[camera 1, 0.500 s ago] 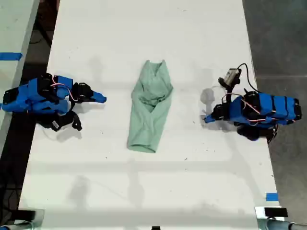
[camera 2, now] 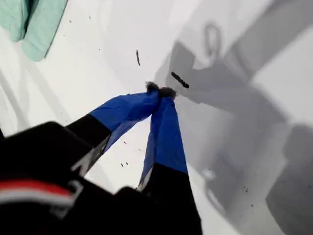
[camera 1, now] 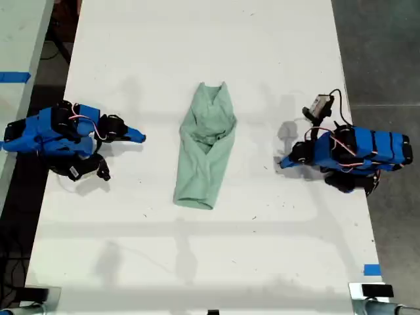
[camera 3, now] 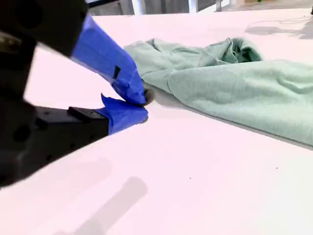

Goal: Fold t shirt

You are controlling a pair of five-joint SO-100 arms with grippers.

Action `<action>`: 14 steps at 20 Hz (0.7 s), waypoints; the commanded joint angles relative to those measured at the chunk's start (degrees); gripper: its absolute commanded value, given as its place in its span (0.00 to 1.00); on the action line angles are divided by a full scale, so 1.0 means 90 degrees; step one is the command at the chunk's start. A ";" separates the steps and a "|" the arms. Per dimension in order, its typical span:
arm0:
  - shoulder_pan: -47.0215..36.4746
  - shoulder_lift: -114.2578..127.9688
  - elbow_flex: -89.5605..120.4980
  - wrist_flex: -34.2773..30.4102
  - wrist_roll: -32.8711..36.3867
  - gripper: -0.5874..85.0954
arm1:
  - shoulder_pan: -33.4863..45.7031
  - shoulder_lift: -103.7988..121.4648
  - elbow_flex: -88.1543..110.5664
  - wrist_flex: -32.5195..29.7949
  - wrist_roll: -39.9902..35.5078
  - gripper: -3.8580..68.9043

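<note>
T shirt [camera 1: 207, 146] placement: the pale mint-green garment is laid on the white tabletop [camera 1: 197, 262], bunched into a long narrow wrinkled strip, between the two blue arms and apart from both. My first gripper [camera 2: 160, 91] is held over bare tabletop with the t shirt some way beyond its tips; its fingers are closed on nothing. My second gripper [camera 3: 143, 105] is positioned low, just beside the t shirt's edge; its fingers are nearly closed, with nothing held.
</note>
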 commanded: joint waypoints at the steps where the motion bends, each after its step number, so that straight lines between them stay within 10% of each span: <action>1: 0.0000 0.0049 -0.0010 -0.0098 0.0049 0.01 | 0.0020 0.0029 0.0078 0.0000 0.0039 0.05; 7: 0.1064 -0.4766 -0.2676 -0.1260 -0.1357 0.01 | -0.0361 -0.2686 -0.1426 -0.0908 0.2061 0.05; 10: 0.1904 -0.9307 -0.6895 -0.0547 -0.1387 0.02 | -0.1016 -0.7012 -0.4883 -0.1172 0.1943 0.05; 14: 0.2471 -1.0596 -0.8115 -0.0566 -0.1455 0.29 | -0.1543 -1.0313 -0.8203 -0.1201 0.1367 0.23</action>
